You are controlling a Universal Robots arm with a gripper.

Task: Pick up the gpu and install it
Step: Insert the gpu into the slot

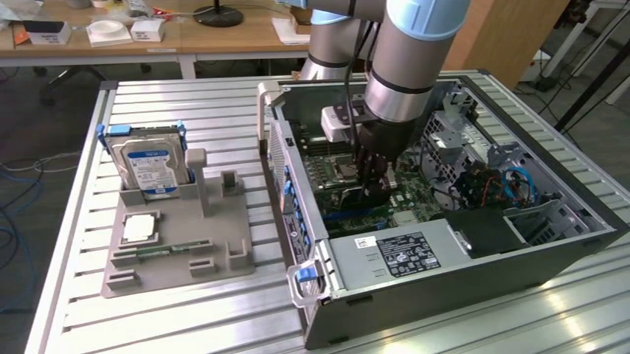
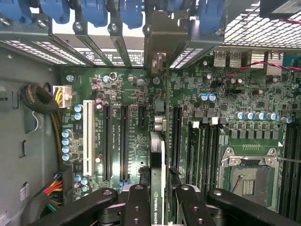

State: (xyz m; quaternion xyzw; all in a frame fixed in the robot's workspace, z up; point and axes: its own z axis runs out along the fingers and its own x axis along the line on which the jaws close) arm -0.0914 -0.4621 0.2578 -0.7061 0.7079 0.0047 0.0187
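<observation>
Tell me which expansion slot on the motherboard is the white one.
The long slot at the row's end, beside the blue capacitors, farthest from the CPU socket. The other slots are black.

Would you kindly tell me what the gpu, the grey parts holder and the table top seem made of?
The gpu: green circuit-board edge and dark glossy face with printed logo, likely fibreglass laminate and plastic.
The grey parts holder: matte, uniform grey, blocky slots, probably plastic.
The table top: silvery grooved slats catching light, apparently bare aluminium.
</observation>
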